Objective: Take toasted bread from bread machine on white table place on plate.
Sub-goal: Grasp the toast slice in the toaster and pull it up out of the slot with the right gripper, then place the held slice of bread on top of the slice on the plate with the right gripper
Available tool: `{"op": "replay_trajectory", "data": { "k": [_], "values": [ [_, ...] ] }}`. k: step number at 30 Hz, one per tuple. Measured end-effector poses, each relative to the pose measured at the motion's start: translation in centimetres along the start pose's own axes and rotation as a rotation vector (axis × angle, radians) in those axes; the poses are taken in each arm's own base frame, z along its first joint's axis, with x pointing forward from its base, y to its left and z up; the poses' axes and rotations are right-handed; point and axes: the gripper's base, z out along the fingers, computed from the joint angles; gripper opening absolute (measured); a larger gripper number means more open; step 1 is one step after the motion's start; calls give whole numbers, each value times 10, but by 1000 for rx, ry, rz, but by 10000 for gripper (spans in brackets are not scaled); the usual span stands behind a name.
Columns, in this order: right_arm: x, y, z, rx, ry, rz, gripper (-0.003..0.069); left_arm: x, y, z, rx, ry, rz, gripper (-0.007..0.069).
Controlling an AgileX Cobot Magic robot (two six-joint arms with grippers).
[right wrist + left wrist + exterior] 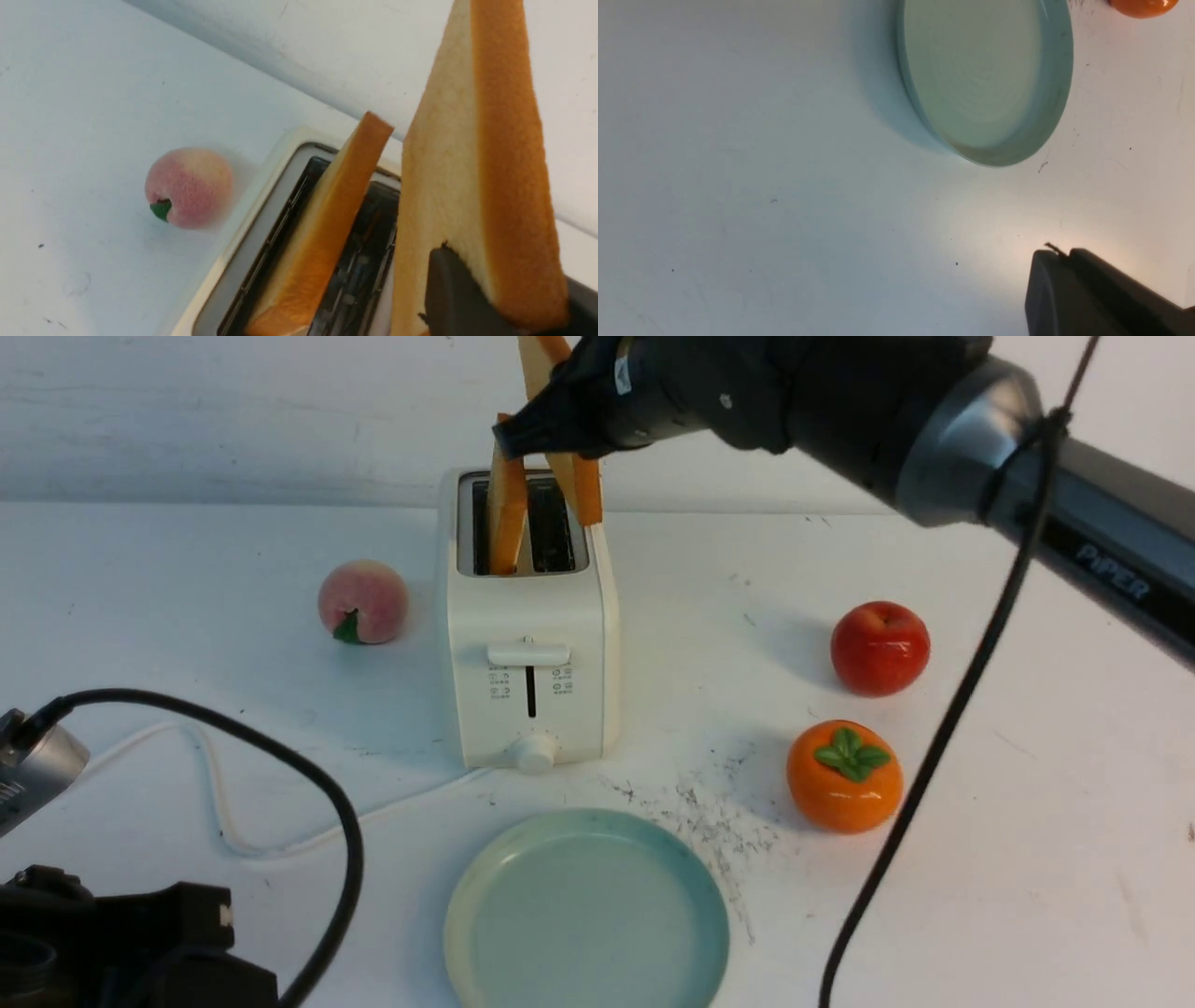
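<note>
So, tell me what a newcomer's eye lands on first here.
The right arm's jaws, shut on one slice of toast, hold it tilted over the cream-white toaster, where a second slice stands in the left slot. In front lies an empty blue-green plate; a peach sits left of the toaster, a red apple and an orange persimmon to its right.

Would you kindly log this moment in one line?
right gripper: shut on raised toast | second toast: in bread machine | plate: bare | left gripper: shut

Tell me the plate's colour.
The plate is pale blue-green, creamier at its rim; clearest in the front view.
</note>
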Motion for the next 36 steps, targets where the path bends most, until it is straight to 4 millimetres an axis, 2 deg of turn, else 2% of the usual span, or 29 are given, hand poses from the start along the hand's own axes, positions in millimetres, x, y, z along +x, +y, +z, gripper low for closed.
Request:
{"op": "replay_trajectory", "data": {
  "k": [2,3,8,10,11,12,14,15,17,18,19,20,21,23,26,29,36],
  "values": [
    [-6,-4,-15,10,10,7,107,0,0,0,0,0,0,20],
    [-12,-10,-36,25,49,22,107,0,0,0,-1,0,0,20],
    [-15,-30,-108,73,283,39,107,0,1,0,-7,-1,5,22],
    [-14,-35,-130,79,322,25,107,0,1,0,-11,0,8,25],
    [-15,-36,-134,77,317,27,107,0,1,0,-11,1,8,25],
    [-9,-37,-147,56,338,36,107,0,1,0,-13,1,9,28],
    [8,-35,-157,15,397,49,107,0,2,0,-17,0,12,30],
    [13,-34,-155,10,420,47,107,0,2,0,-19,0,13,31],
    [47,-26,-159,-52,534,67,107,0,2,0,-25,0,17,36],
    [72,-19,-160,-106,608,92,107,0,2,0,-26,-4,19,36],
    [71,-18,-162,-116,598,98,107,0,2,0,-26,-4,19,36],
    [109,-4,-154,-225,642,136,107,-2,2,0,-25,-18,19,38],
    [122,2,-151,-269,661,162,107,-2,2,0,-25,-23,20,38],
    [138,10,-146,-322,664,190,107,-3,2,0,-24,-28,20,38],
    [177,28,-130,-449,641,279,107,-3,2,0,-24,-36,20,42],
    [188,37,-120,-507,590,338,107,-3,2,0,-24,-38,20,47],
    [178,45,-109,-588,443,441,107,-3,2,0,-24,-36,20,56]
  ]
}}
